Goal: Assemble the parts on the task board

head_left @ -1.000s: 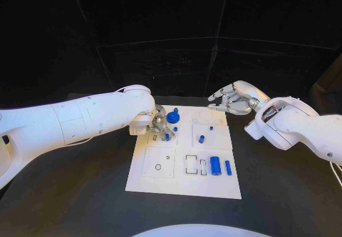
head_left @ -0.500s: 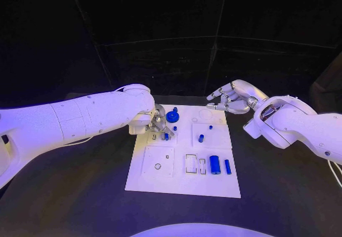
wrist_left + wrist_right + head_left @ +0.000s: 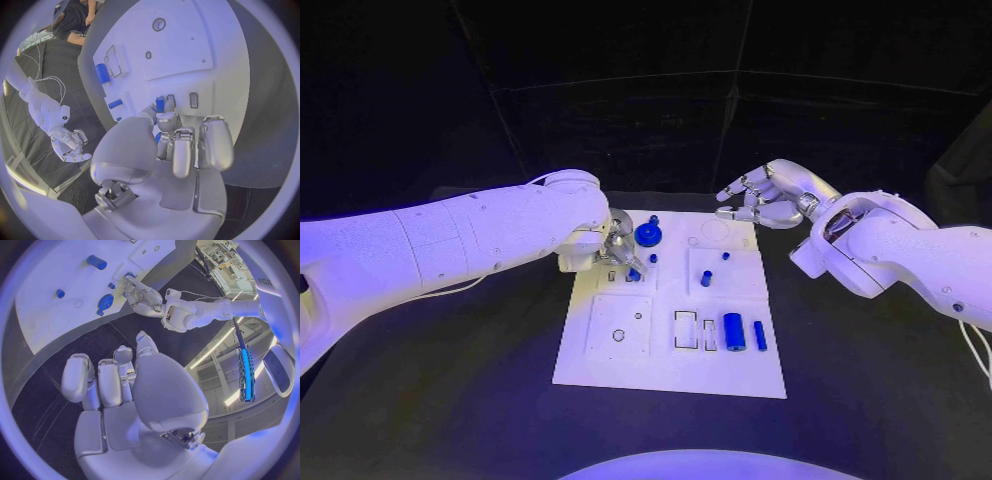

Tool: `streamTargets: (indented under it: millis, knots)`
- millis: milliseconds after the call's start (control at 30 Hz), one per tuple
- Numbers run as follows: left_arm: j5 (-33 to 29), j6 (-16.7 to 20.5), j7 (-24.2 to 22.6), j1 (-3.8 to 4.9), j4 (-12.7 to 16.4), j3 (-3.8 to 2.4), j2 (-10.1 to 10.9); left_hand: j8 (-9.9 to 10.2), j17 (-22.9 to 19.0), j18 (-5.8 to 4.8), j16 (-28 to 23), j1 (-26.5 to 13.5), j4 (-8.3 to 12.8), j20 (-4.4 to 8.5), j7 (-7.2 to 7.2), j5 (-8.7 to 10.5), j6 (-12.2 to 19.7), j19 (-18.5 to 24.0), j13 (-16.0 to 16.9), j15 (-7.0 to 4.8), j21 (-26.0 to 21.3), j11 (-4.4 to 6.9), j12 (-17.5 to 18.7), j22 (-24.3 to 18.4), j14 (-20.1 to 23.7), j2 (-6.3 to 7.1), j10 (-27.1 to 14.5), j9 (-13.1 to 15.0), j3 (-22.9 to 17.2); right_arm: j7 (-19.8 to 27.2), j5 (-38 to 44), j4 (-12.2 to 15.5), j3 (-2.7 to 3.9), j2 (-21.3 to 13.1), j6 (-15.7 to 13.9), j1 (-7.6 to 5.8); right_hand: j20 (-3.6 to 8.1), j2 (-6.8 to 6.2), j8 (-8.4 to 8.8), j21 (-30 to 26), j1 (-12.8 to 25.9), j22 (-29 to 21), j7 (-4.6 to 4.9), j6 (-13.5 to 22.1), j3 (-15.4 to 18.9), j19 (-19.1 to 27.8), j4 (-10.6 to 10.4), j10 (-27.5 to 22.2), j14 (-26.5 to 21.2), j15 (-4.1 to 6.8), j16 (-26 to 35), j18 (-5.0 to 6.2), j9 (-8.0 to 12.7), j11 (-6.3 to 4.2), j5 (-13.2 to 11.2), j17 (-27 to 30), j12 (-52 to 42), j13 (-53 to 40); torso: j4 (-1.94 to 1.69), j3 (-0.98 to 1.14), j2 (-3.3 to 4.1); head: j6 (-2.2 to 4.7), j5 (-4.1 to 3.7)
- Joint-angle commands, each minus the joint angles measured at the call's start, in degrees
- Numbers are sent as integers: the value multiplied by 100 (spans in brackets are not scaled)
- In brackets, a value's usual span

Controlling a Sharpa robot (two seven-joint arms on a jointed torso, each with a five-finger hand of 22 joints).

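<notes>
1. Your left hand (image 3: 616,246) sits low over the task board (image 3: 672,372) at its far left corner, fingertips pinching a small blue peg (image 3: 160,103) against the board.
2. Your right hand (image 3: 764,200) hovers off the board's far right corner, fingers curled, holding nothing.
3. A blue cylinder (image 3: 734,331) lies near the board's right edge.

black table (image 3: 444,380) | under the board, spreading 6 to 9 o'clock | black backdrop (image 3: 646,100) | 12 o'clock behind
</notes>
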State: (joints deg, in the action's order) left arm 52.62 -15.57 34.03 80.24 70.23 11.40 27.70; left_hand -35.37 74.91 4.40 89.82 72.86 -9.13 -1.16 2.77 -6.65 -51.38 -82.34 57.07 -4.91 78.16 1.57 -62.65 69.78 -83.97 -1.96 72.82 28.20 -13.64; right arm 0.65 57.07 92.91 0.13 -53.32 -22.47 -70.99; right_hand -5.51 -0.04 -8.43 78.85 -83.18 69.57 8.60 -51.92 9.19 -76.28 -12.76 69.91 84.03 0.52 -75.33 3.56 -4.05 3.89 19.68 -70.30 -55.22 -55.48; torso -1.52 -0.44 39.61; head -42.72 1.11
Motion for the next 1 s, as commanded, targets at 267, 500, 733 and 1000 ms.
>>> streamTargets:
  millis: [267, 500, 733, 1000]
  knots:
    - [24, 675, -264, 5, 376, -6, 309, -213, 1509, -40, 18, -820, 1278, -35, 9, 79, 1, -5, 37, 5, -18, -13, -35, 60, -603, 503, 128, 205, -2552, 16, -11, -16, 4, 0, 35, -11, 1, 15, -32, -36, -38, -15, -6, 25, 33, 27, -11, -7, 178, 36, 16, 113, 8, -47, 29, 7, 36, 13, -23, 2, -10, -19, -6]
    - [46, 1185, -308, -3, 630, -4, 520, -253, 1509, -49, 18, -874, 1309, -27, -3, 78, -3, -29, 95, 0, 14, -9, -90, 116, -603, 529, 172, 243, -2669, 25, -11, -26, 4, -12, 28, -11, 1, 15, -33, -41, -36, -25, -5, 26, 35, 34, -12, -10, 176, 36, 24, 115, 8, -47, 31, 17, 42, 19, -28, 4, -7, -35, 14]
    - [318, 1482, -342, -91, 797, -1, 626, -268, 1509, -53, 18, -889, 1320, -25, -5, 79, -4, -39, 111, -2, 26, -6, -106, 138, -603, 538, 186, 257, -2708, 31, -11, -38, 4, -20, 29, -11, 1, 15, -34, -42, -30, -24, -5, 27, 41, 33, -16, -9, 176, 36, 24, 115, 8, -46, 35, 15, 39, 17, -31, -1, -9, -42, 34]
    - [706, 1662, -326, -207, 774, 1, 601, -279, 1509, -57, 18, -902, 1325, -23, -7, 80, -6, -48, 120, -4, 40, -4, -116, 160, -603, 542, 195, 267, -2738, 36, -11, -44, 3, -14, 36, -11, 1, 13, -35, -42, -24, -23, -4, 27, 47, 32, -21, -9, 176, 35, 25, 114, 8, -45, 35, 16, 39, 18, -5, -2, 2, -45, 57]
